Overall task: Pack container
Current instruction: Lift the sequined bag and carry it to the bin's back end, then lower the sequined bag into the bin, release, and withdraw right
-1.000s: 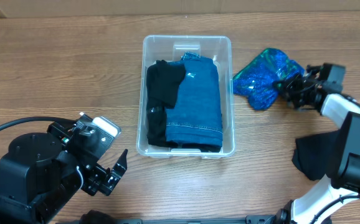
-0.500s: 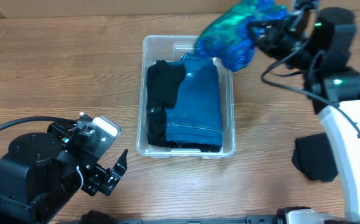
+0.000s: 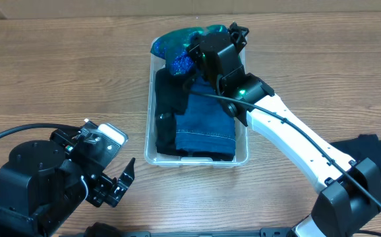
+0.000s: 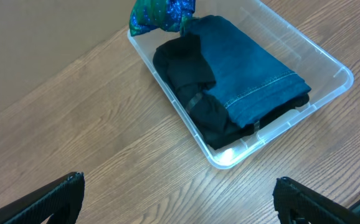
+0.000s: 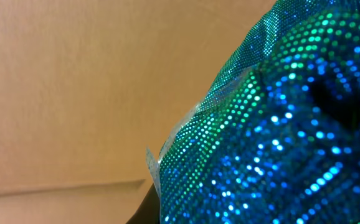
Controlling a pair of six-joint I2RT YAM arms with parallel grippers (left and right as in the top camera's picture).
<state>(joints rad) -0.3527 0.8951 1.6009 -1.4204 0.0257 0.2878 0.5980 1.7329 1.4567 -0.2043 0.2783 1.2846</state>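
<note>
Container point(image 3: 148, 118): placed on the wooden surface point(image 3: 58, 79), upper middle of the overhead frame.
Contents: folded jeans point(image 3: 207, 122) on the frame's right side and a black garment point(image 3: 167, 112) on its left are laid side by side.
Sequined cloth point(image 3: 180, 46): blue-green, held over the container's top end.
Right fingers point(image 3: 196, 51): clamped on the sequined cloth, tips hidden by it.
Left fingers point(image 4: 43, 202): spread apart, empty, lower left, well apart from the container.
Black cloth point(image 3: 368, 155): laid at the right edge.

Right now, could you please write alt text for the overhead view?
The right gripper holds a blue-green sequined cloth over the far end of the container; jeans and a black garment lie inside. The left gripper waits open at near left.
</note>
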